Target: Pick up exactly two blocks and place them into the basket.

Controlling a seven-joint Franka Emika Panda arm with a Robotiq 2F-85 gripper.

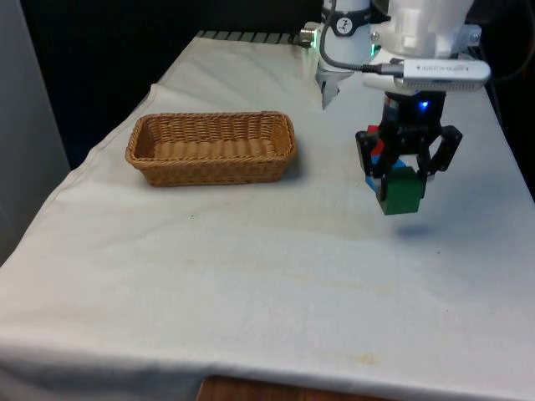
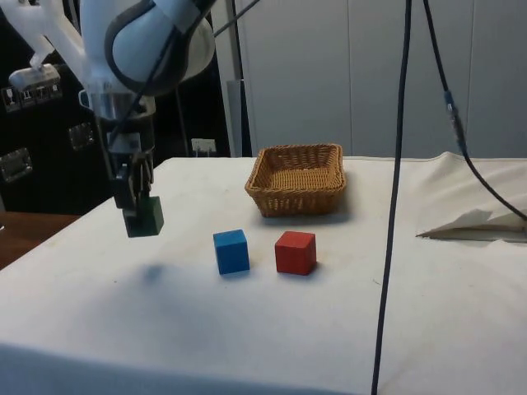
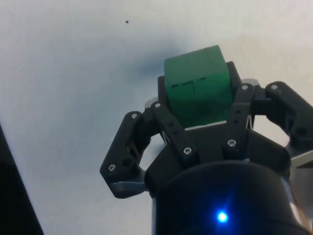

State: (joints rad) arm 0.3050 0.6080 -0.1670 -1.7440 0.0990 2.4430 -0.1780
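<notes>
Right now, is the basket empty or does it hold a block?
Empty. The basket shows bare wicker inside; the green block hangs in the fingers, blue block and red block sit on the cloth.

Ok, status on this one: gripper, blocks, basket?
Gripper shut on green block, lifted off the cloth. Blue block and red block on table. Basket empty, path open.

Pale wall panels (image 2: 329,74) behind white-clothed table (image 2: 247,329)
</notes>
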